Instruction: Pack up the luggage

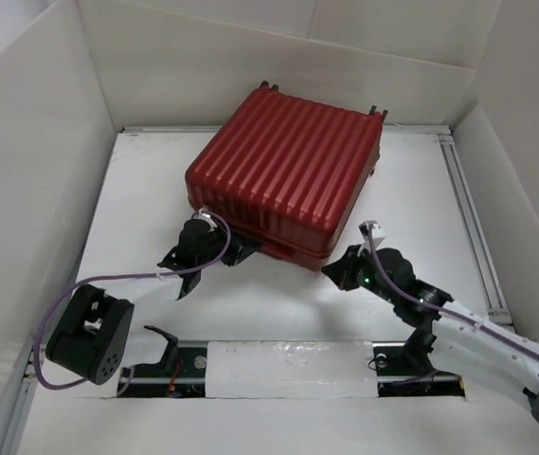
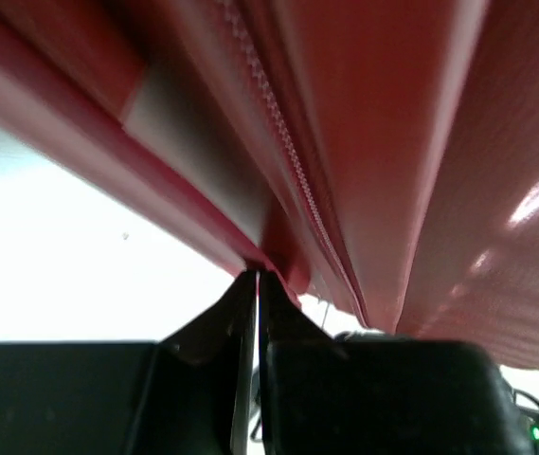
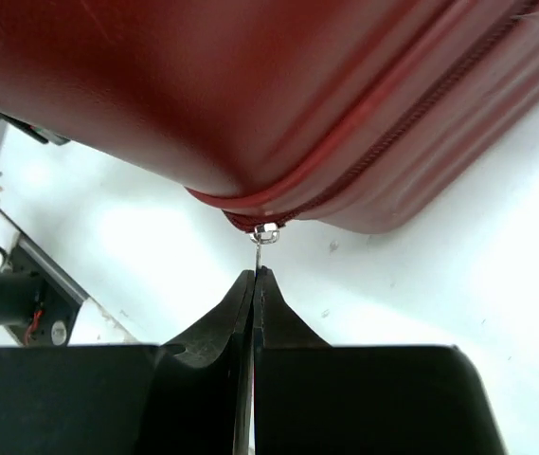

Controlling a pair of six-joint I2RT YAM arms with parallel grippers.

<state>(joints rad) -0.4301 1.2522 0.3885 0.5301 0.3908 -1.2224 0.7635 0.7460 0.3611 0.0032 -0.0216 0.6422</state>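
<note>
luggage (image 1: 293,166), one; left hand (image 2: 257,277), right hand (image 3: 255,275), two at its zip

A suitcase (image 1: 288,171) lies flat and closed on the bench (image 1: 146,190). It sits toward the far edge, a little right of the middle, and is turned at an angle to the edges. The left hand (image 1: 242,249) is at the suitcase's near side, closed, with its tips against the seam. The right hand (image 1: 337,270) is just off the suitcase's near right corner, closed, with its tips meeting the lower end of a zipper pull (image 3: 265,232) that hangs from the seam. A mounting rail (image 1: 288,365) runs along the bench's near edge, in front of both hands.
</note>
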